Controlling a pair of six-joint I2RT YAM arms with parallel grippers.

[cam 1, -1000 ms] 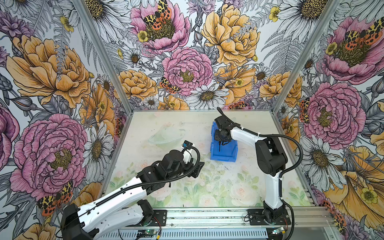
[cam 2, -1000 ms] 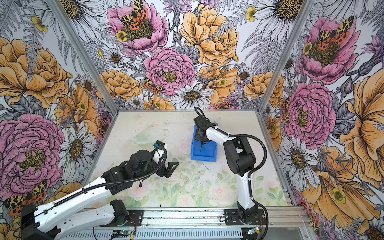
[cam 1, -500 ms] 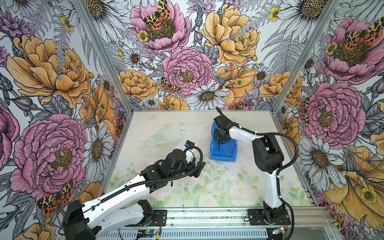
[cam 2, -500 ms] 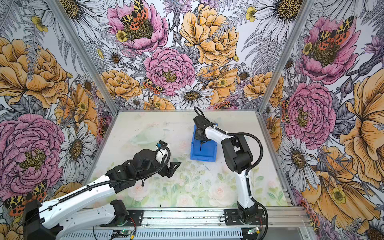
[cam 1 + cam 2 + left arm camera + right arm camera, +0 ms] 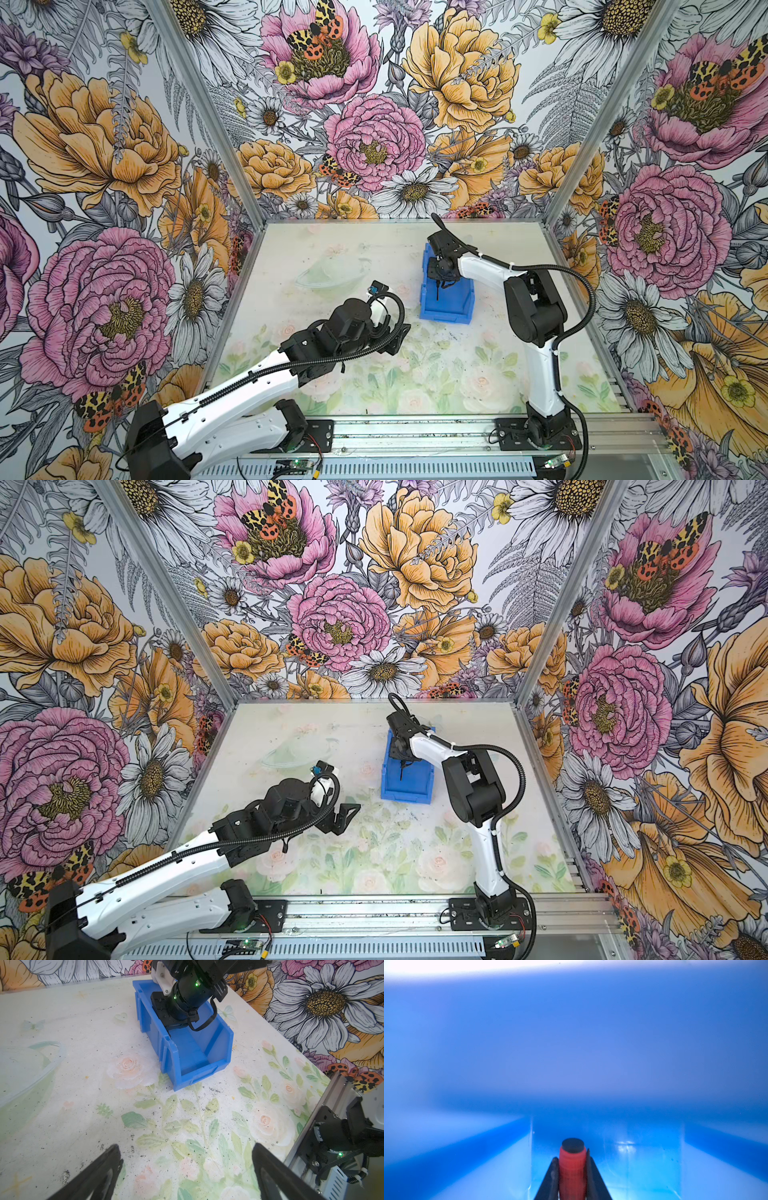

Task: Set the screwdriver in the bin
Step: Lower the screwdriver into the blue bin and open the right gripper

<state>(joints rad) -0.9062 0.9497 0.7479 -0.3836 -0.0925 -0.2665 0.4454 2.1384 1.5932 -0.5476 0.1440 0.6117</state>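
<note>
Obs., left to right. The left arm [image 5: 257,378] reaches low over the near-left part of the bench [image 5: 457,374]. Its left hand [image 5: 187,1153] is open: the two fingers [image 5: 104,1172] stand wide apart with nothing between them, above bare bench. In both top views it sits near the low front edge of the bin [image 5: 446,311] but clear of it.

The bin is blue and stands right of centre on the bench, its cut-down edge toward the near side.

The right arm [image 5: 536,307] bends over the bin from the right. The right hand [image 5: 572,1154] is down between the bin's walls, clamped on the red handle of the screwdriver [image 5: 572,1167]. In a top view the dark shaft [image 5: 401,772] points down inside the bin. I cannot tell whether the tip touches the bin floor.
</note>
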